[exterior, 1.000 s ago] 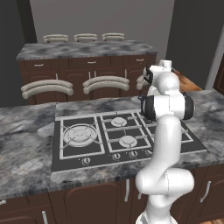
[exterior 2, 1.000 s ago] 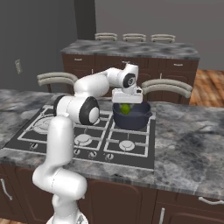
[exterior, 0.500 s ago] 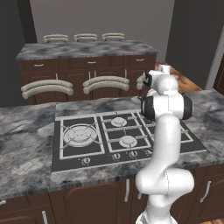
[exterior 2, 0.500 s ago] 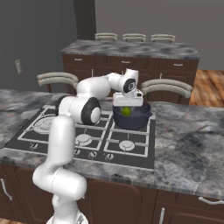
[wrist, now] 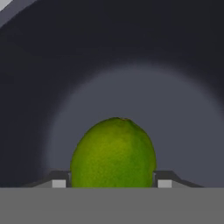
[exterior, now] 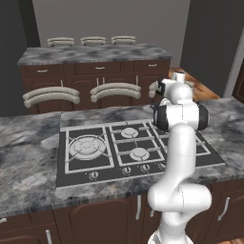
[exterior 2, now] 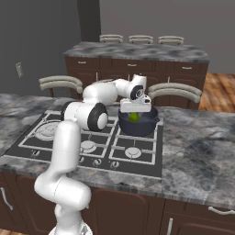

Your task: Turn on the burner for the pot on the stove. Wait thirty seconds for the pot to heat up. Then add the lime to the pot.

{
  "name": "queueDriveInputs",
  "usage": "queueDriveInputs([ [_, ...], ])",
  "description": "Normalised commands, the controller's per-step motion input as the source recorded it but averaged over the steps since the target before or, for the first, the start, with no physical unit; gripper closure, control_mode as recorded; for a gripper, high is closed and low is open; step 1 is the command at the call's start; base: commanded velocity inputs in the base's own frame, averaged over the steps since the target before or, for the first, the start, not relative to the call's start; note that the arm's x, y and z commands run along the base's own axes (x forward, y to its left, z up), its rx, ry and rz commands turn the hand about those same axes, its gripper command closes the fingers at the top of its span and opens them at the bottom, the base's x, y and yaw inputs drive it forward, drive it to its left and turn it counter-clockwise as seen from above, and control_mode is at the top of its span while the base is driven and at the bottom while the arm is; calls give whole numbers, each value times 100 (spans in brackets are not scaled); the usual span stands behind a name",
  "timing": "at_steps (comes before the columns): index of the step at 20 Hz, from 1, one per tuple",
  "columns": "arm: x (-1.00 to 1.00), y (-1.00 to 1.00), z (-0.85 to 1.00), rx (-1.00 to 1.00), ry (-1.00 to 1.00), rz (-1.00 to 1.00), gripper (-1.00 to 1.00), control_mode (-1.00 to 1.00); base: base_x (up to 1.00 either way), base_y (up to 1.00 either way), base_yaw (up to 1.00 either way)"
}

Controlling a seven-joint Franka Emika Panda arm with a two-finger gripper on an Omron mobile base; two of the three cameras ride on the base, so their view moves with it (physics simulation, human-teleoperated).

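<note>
I see a grey marbled counter [exterior 2: 197, 151] running across both base views, with dark wood cabinet fronts below its near edge. The stove [exterior 2: 69, 149] is set flat into it, its row of small knobs along the near edge, with bare stone at its left and a wider bare stretch toward the counter's right end. The pot [exterior 2: 137, 125] sits on the stove's far right burner, close to the counter's far edge. Behind stands a second counter [exterior: 90, 53] with the same grey top.
</note>
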Motion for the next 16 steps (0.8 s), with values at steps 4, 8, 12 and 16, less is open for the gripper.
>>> queueDriveInputs([
  [4,0,-2,-6,0,0,0,100,-100,0,0,0],
  [8,0,0,0,0,0,0,-100,-100,0,0,0],
  [12,6,0,0,0,0,0,-100,-100,0,0,0],
  [16,0,0,9,0,0,-3,-100,-100,0,0,0],
])
